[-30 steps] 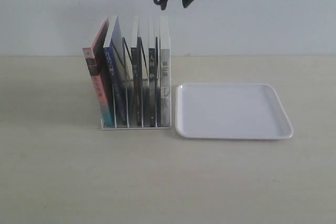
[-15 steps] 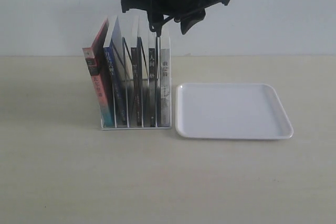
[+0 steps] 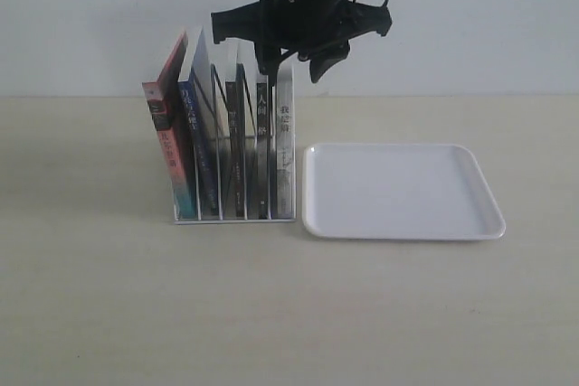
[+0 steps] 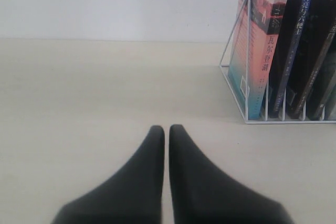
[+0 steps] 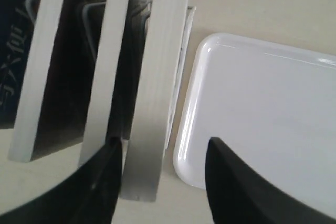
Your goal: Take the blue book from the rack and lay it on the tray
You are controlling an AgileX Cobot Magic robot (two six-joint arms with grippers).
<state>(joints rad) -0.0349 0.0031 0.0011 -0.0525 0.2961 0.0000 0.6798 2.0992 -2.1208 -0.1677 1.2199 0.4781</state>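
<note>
the rack [image 3: 233, 219] stands on the pale surface [image 3: 271, 314] with its books upright in its slots. the blue book [image 3: 201, 133] is in the rack, 2nd from the rack's end far from the tray, and leans slightly against the pink-and-teal book [image 3: 170, 146] at that end. the white tray [image 3: 403, 235] lies flat just beside the rack's other end, and nothing rests on it.

the right gripper [image 3: 294, 71] hangs over the rack's tray-side end. its fingers are apart, and the top edge of the light-spined book [image 3: 285, 151] in the rack's last slot sits between them. in the right wrist view 1 finger is right at that book's edge and the other stands clear of it.

the left gripper [image 4: 166, 129] shows only in the left wrist view. its fingers are pressed together, empty, low over the surface, facing the rack's pink-and-teal end and well apart from it.
</note>
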